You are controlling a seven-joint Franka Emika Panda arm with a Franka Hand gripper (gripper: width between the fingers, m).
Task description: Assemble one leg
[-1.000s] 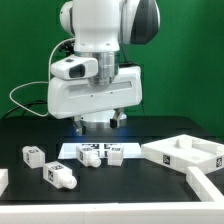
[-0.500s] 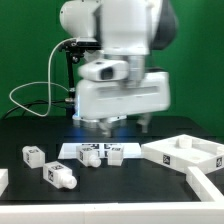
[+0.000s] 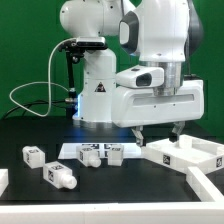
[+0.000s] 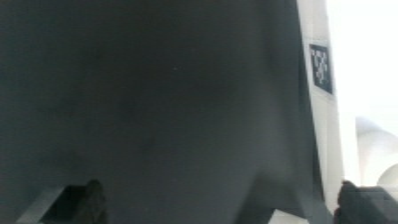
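Several small white legs with square tag marks lie on the black table: one at the exterior view's left, one nearer the front, and two side by side in the middle. My gripper hangs open and empty to the right of them, just above the back edge of the large flat white rimmed panel. In the wrist view my gripper shows two dark fingertips far apart over bare black table, with the panel's tagged edge along one side. No leg shows in that view.
The marker board lies under the two middle legs. Another white part lies at the front right, and a white piece at the front left edge. The arm's base and black cables stand behind.
The arm has swung from above the middle legs toward the exterior view's right, ending over the white panel. The gripper stays open and empty. The parts on the table have not moved.
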